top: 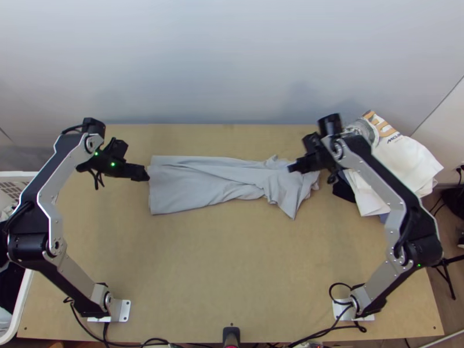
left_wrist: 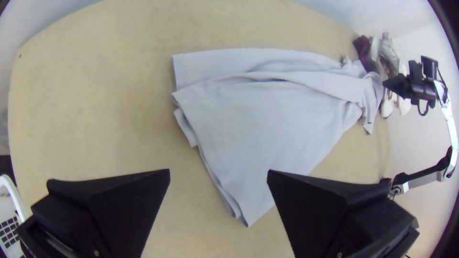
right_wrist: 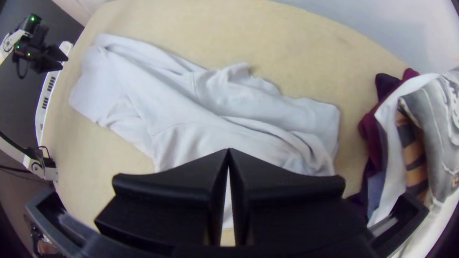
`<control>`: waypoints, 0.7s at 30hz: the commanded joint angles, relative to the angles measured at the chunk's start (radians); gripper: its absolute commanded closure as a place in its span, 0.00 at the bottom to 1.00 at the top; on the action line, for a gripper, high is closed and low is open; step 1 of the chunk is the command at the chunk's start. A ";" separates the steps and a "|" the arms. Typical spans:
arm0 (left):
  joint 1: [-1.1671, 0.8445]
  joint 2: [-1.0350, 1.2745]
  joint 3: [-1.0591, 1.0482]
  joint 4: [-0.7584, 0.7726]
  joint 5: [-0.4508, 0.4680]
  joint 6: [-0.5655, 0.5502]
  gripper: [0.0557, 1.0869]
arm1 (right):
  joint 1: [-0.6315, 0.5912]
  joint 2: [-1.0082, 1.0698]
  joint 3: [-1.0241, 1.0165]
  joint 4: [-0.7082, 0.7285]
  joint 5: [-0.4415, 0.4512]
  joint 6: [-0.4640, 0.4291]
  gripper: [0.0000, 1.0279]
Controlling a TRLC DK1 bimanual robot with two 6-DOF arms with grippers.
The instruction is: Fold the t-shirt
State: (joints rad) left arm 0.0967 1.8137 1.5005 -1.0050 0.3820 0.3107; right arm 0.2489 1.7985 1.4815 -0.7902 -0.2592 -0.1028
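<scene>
The light grey t-shirt (top: pixel 203 182) lies as a long, gathered strip across the table, its left end flatter and wider, its right end bunched. My left gripper (top: pixel 146 175) is at the strip's left end; in the left wrist view that gripper (left_wrist: pixel 218 174) stands open, with nothing between its fingers, and the shirt's layered edges (left_wrist: pixel 258 124) lie beyond. Over the bunched right part is my right gripper (top: pixel 292 168). In the right wrist view the right gripper (right_wrist: pixel 228 150) is shut, its fingertips together above the wrinkled shirt (right_wrist: pixel 186 129), with no cloth visibly pinched.
A pile of other clothes (top: pixel 400 162), white, grey and dark, lies at the table's right edge, close behind the right gripper. At the far left stands a white basket (top: pixel 26 290) with cloth inside. Bare table (top: pixel 232 261) extends between the shirt and the arms' bases.
</scene>
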 commanded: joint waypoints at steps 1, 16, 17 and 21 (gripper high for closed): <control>0.006 -0.022 -0.083 0.045 0.029 -0.079 0.04 | 0.072 0.064 -0.046 0.089 -0.006 -0.011 0.97; 0.009 0.055 -0.089 0.124 0.077 -0.176 0.04 | 0.020 0.151 -0.147 0.235 -0.011 -0.048 0.97; 0.012 0.064 -0.089 0.129 0.077 -0.177 0.04 | 0.018 0.151 -0.150 0.240 -0.011 -0.051 0.97; 0.028 0.084 -0.091 0.154 0.078 -0.196 0.04 | 0.010 0.156 -0.156 0.252 -0.011 -0.052 0.97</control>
State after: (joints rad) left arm 0.1101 1.8648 1.4147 -0.8860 0.4541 0.1413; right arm 0.2726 1.9404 1.3487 -0.5659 -0.2710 -0.1467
